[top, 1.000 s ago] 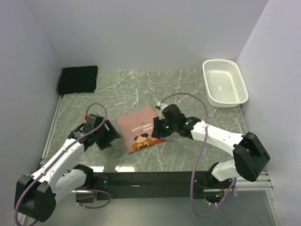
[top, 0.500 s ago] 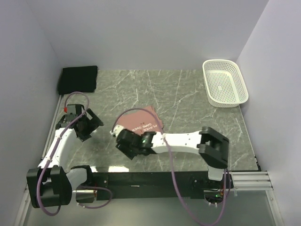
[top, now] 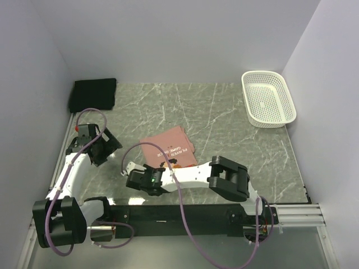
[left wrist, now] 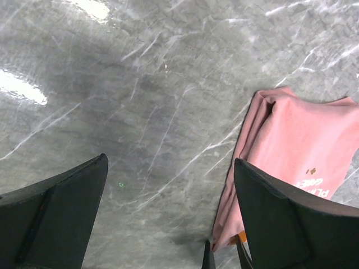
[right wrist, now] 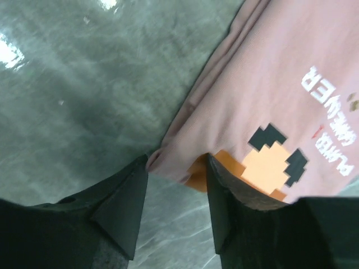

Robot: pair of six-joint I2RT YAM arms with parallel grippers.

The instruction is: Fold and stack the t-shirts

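Note:
The salmon-pink t-shirt (top: 168, 150) lies folded in the middle of the table, print side up. It also shows in the left wrist view (left wrist: 305, 140) and the right wrist view (right wrist: 263, 73). My right gripper (top: 153, 175) reaches across to its near-left corner. In the right wrist view its open jaws (right wrist: 176, 163) straddle that corner just above the table. My left gripper (top: 106, 147) is wide open and empty (left wrist: 171, 168) over bare table, left of the shirt. The black t-shirt (top: 92, 94) lies folded at the back left corner.
A white mesh basket (top: 268, 98) stands at the back right. Grey walls close the table on the left, back and right. The right arm's cable (top: 137, 147) loops over the shirt's left edge.
My right arm has swung from the shirt's right side across to its near-left corner. My left gripper has drawn back to the left, away from the shirt. The shirt has hardly moved.

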